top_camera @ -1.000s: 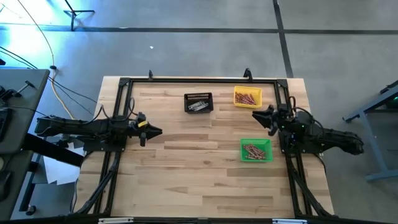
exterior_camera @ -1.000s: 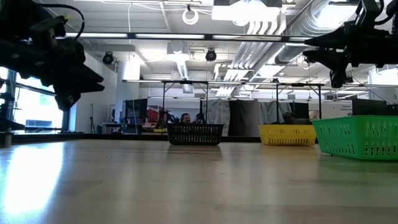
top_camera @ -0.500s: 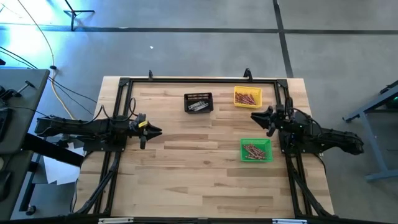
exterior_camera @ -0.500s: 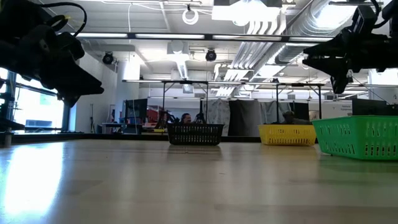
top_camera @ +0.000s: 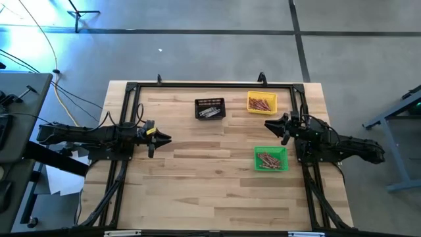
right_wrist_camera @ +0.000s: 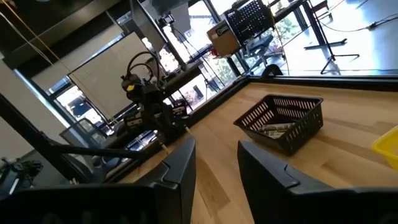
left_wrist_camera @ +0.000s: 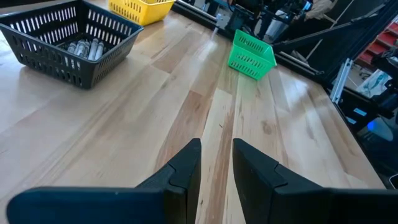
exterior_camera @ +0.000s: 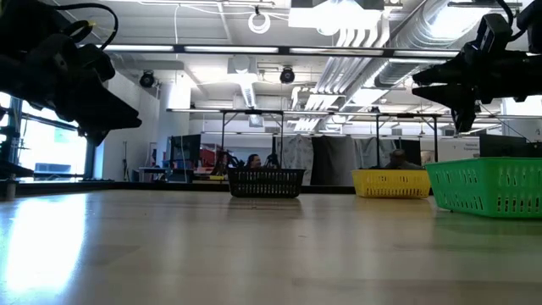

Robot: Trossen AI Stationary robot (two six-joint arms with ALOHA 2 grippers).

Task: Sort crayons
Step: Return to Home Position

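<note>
The crayons lie in three small bins on the wooden table. Grey ones are in the black bin at the far middle. Reddish-orange ones are in the yellow bin at the far right. Brownish ones are in the green bin on the right. My left gripper hovers above the table's left side, open, with nothing between its fingers. My right gripper hovers between the yellow and green bins, open and empty, pointing toward the left.
A black metal frame runs along the table's far edge and both sides. Bare wood spans the middle and near half of the table. People and equipment show in the room beyond the far edge.
My left gripper has rolled a little about its own long axis while staying in place. My right gripper has moved down slightly. The bins and crayons have not moved.
</note>
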